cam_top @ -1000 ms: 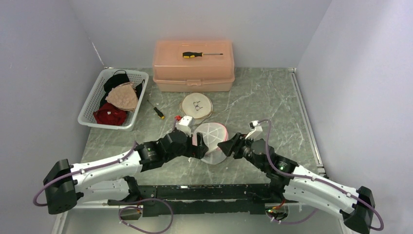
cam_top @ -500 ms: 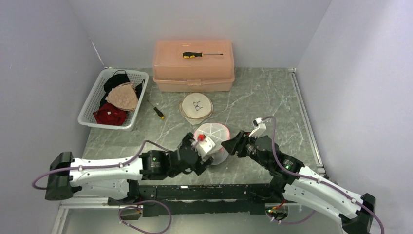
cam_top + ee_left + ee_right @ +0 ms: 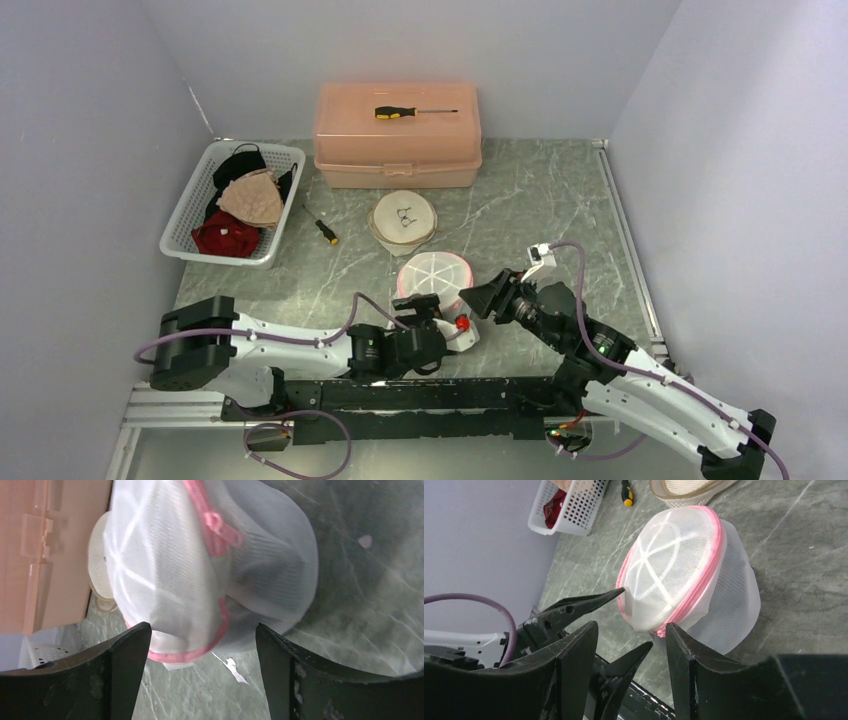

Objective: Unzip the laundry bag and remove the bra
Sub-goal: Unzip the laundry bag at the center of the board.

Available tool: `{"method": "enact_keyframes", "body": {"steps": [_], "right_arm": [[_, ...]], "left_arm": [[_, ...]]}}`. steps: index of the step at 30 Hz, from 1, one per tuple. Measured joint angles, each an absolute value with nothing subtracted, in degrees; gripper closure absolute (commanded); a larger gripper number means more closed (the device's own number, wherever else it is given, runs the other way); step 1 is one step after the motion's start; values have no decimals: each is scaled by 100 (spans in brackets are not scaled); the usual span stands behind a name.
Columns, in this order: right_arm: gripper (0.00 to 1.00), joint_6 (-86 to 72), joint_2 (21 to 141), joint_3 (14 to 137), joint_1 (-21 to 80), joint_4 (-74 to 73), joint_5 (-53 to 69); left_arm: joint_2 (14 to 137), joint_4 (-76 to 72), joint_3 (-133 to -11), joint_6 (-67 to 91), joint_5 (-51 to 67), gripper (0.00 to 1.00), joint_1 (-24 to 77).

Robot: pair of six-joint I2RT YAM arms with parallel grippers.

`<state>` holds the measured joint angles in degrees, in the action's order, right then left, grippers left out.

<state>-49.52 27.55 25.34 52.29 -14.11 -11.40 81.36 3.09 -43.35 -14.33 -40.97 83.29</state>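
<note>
Top view: even, diffuse overhead light, moderately bright. Soft, short shadows on table [image 3: 520, 190]. No harsh glare. Focus sharp throughout.

Left wrist view: laundry bag [image 3: 210, 570] mesh bright, near washed out at left side. Broad dark shadow on marble at right. Left pincer [image 3: 202, 627] near-black, soft-focus, scuff marks visible.

Right wrist view: right pincer [image 3: 631, 627] dark, blurred in foreground. Bag sharp, mesh weave readable.
</note>
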Motion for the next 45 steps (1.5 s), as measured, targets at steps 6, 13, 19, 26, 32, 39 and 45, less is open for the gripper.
{"method": "enact_keyframes", "body": {"steps": [6,13,19,26,32,39,45], "right_arm": [[44,-4954,2526,2534,5229,-1466,-1140],[41,-4864,2427,2493,5225,-1446,-1087],[41,-4692,2521,2467,5225,-1356,-1033],[46,-4281,2646,2462,5225,-1321,-989],[53,-3846,2998,2462,5225,-958,-637],[54,-3494,3621,2469,5225,-552,-360],[58,-3350,4064,2482,5225,-440,-276]], "left_arm": [[8123,-104,-4329,-1538,-4160,42,8103],[7922,-91,-4329,-1411,-3876,74,8095],[7802,-82,-4281,-1267,-3677,97,8023],[7544,222,-4239,-1057,-3339,97,7870],[7284,919,-4595,-615,-2471,97,7439],[7157,1347,-4731,-259,-1660,97,7183],[6949,1544,-4731,-45,-1376,97,7074]]}}
